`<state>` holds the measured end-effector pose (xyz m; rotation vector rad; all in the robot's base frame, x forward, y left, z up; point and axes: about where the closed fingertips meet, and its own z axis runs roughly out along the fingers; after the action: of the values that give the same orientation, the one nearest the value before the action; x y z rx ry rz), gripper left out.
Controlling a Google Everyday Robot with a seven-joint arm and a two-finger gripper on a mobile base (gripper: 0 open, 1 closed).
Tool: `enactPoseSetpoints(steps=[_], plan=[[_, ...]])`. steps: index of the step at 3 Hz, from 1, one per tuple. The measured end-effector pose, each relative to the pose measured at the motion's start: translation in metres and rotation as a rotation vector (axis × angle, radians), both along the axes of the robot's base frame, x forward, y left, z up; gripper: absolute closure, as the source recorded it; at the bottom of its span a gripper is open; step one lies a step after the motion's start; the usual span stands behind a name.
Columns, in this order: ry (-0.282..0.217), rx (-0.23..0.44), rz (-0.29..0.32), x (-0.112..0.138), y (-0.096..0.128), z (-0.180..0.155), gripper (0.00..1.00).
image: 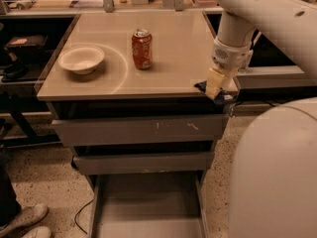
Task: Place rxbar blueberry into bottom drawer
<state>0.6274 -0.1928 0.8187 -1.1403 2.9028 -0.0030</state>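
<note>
1. The gripper [214,87] hangs at the right near corner of the cabinet top [168,38], pointing down from the pale arm [257,6] that comes in from the upper right.
2. Its tip is down at the rxbar blueberry [224,99], and the dark wrapper shows on both sides of it. How far the gripper is open cannot be told, but it has hold of the bar.
3. The rxbar blueberry lies at that right near corner of the top, right at its edge and well to the right of the other things on the surface.
4. An orange-red soda can [142,49] stands upright near the middle of the top.
5. A pale bowl [81,59] sits to the left of the can, apart from it.
6. Below the top, the upper drawer [138,130] and the middle drawer [143,162] have their scuffed grey fronts pushed in.
7. The bottom drawer [148,202] is pulled out toward the near side, with its plain grey floor and side walls in view and nothing seen lying in it.
8. The robot's bulky pale body [277,177] fills the near right.
9. A pair of light shoes [25,221] shows on the speckled floor at the near left.
</note>
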Motion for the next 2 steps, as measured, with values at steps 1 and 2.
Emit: enactPoseSetpoints(steps=[1, 2], plan=[[0.034, -0.007, 0.002, -0.0113, -0.0023, -0.0097, 1.0], [0.039, -0.017, -0.008, -0.0207, -0.0042, -0.0084, 1.0]])
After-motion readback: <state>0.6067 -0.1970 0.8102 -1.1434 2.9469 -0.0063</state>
